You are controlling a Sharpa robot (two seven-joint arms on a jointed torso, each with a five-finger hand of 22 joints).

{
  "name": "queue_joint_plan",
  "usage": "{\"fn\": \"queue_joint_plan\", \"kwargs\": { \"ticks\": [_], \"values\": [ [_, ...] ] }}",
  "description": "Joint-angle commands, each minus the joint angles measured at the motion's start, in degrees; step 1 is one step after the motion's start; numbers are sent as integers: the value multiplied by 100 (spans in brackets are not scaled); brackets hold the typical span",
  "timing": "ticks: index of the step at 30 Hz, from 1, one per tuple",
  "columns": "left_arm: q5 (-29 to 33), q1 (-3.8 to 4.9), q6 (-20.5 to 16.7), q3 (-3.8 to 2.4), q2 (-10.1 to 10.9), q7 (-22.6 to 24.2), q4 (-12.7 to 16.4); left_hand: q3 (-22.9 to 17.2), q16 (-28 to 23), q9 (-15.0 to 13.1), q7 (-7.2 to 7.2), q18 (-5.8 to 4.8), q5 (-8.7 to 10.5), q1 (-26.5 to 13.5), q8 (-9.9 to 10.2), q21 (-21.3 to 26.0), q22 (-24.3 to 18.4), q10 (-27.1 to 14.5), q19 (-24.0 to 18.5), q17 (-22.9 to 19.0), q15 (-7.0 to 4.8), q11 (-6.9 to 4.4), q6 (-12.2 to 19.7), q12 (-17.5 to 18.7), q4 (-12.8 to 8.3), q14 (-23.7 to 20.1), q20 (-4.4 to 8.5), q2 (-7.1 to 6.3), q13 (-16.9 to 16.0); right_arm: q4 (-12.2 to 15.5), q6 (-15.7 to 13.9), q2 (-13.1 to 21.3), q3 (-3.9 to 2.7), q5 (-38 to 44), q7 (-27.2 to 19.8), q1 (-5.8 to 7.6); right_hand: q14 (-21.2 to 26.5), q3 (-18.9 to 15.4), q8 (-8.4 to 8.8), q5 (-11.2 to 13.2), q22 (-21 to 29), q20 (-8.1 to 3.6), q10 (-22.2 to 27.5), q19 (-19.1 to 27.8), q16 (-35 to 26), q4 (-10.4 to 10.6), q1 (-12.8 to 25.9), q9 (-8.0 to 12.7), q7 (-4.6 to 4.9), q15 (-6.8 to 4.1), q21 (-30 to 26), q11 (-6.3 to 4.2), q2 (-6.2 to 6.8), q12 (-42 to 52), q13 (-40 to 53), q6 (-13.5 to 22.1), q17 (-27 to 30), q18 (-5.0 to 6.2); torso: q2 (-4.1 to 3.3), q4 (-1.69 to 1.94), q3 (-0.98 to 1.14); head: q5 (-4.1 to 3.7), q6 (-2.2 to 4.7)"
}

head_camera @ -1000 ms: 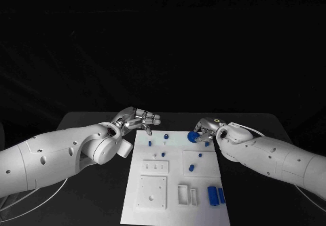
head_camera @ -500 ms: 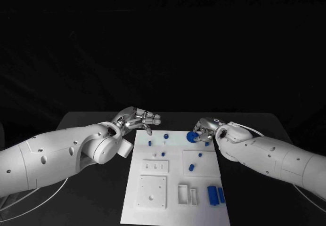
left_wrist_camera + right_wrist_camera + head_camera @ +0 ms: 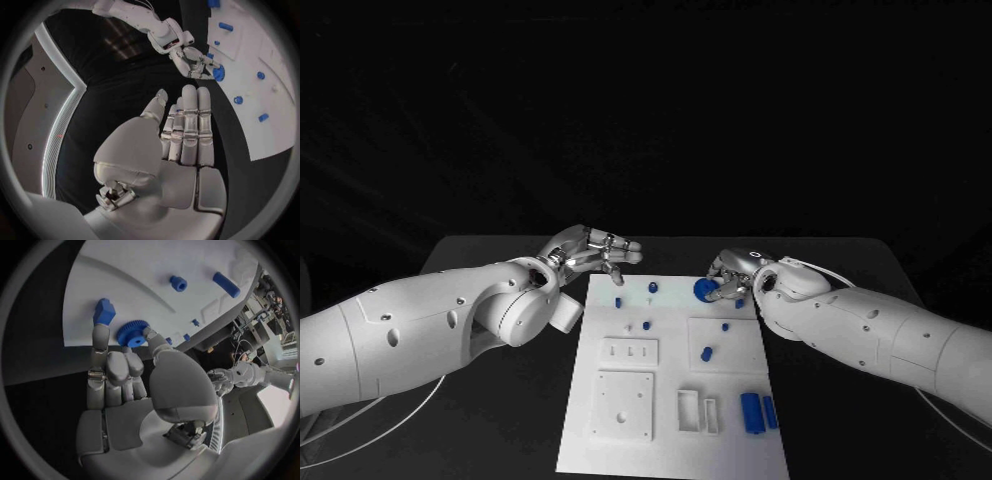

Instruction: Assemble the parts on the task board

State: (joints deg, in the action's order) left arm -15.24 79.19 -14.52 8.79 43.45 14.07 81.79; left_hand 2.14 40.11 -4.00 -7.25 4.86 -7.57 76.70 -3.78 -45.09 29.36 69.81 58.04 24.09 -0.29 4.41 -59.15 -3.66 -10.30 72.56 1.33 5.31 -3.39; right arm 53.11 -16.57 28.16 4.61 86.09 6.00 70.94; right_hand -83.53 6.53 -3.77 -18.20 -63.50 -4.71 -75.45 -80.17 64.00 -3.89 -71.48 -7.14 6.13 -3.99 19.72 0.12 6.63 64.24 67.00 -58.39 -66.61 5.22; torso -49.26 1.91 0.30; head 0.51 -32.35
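Note:
The white task board lies lengthwise in the middle of the black table. My right hand hovers at the board's far right corner and pinches a blue gear between thumb and fingers; the right wrist view shows the gear at the board's edge, beside a blue block. My left hand is held over the table just off the board's far left corner. Its fingers are stretched out straight and hold nothing. Several small blue parts stand on the board, among them a peg and an oblong piece.
Two longer blue pieces lie near the board's right edge, closer to me. White raised plates and a slotted holder sit on the near half. Black table surrounds the board on both sides.
My right hand has shifted the gear slightly left along the board's far corner. The left hand has stayed where it was.

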Motion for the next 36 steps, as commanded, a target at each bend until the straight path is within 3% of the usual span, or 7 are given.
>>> {"fn": "queue_joint_plan", "kwargs": {
  "ticks": [1,12,17,20,23,30,36],
  "values": [
    [-17,6,89,-4,-17,16,7,31,-37,-5,-26,35,-1,-7,-13,30,-8,-49,3,-8,24,10,11,13,-6,-16,-23,29,-8,-15,130,-26,6,92,62,-11,1,-54,14,-10,-11,-1,24,-57,-21,36,-13,-8,0,24,-29,8,29,-22,-8,35,2,81,0,0,-2,9,-9],
    [-21,6,91,-4,-22,10,8,31,-37,-5,-26,35,-1,-7,-13,30,-8,-49,3,-8,24,10,11,13,-6,-16,-23,29,-8,-60,174,-86,22,204,119,-16,-3,25,15,21,-39,-6,13,-70,-9,48,-69,-23,-21,15,-53,-6,-23,-4,-1,-106,-7,80,-5,-1,1,13,-37],
    [-28,6,92,-4,-21,5,10,31,-37,-5,-26,35,-1,-7,-13,30,-8,-49,3,-8,24,10,11,13,-6,-16,-23,29,-8,-66,212,-91,34,310,139,-27,-5,837,26,175,-105,-28,4,-62,-4,-293,-160,32,-69,-16,-48,-43,-66,6,12,-345,-11,84,1,1,4,11,-61],
    [-30,6,89,-4,-16,3,12,31,-37,-5,-26,35,-1,-7,-13,30,-8,-49,3,-8,24,10,11,13,-6,-16,-23,29,-8,-54,250,-76,39,365,146,-31,-5,1567,15,12,-224,-42,-4,-27,-1,-607,41,88,-87,-27,-5,-59,1,2,12,-507,-14,92,2,-3,6,14,-71],
    [-34,6,93,-4,-12,-2,13,31,-37,-5,-26,35,-1,-7,-13,30,-8,-49,3,-8,24,10,11,13,-6,-16,-23,29,-8,-47,299,-58,43,399,143,-35,-3,1734,17,-345,-298,-48,3,-3,-5,-750,92,107,-79,-32,24,-57,25,-4,12,-527,-12,108,4,-6,7,18,-83],
    [-39,6,97,-4,-9,-9,13,31,-37,-5,-26,35,-1,-7,-13,30,-8,-49,3,-8,24,10,11,13,-6,-16,-23,29,-8,-19,356,-37,49,440,118,-43,-1,1883,17,-763,-482,-42,5,42,-8,-966,232,162,-59,-29,64,-54,20,-16,6,-483,-15,141,4,-9,11,7,-86],
    [-41,6,95,-4,-8,-12,11,31,-37,-5,-26,35,-1,-7,-13,30,-8,-49,3,-8,24,10,11,13,-6,-16,-23,29,-8,3,278,-33,53,546,135,-44,-4,1850,18,-853,-584,-44,-14,40,1,-1001,294,170,-73,-36,42,-62,10,-1,18,-526,-26,146,4,-2,12,1,-86]
  ]
}}
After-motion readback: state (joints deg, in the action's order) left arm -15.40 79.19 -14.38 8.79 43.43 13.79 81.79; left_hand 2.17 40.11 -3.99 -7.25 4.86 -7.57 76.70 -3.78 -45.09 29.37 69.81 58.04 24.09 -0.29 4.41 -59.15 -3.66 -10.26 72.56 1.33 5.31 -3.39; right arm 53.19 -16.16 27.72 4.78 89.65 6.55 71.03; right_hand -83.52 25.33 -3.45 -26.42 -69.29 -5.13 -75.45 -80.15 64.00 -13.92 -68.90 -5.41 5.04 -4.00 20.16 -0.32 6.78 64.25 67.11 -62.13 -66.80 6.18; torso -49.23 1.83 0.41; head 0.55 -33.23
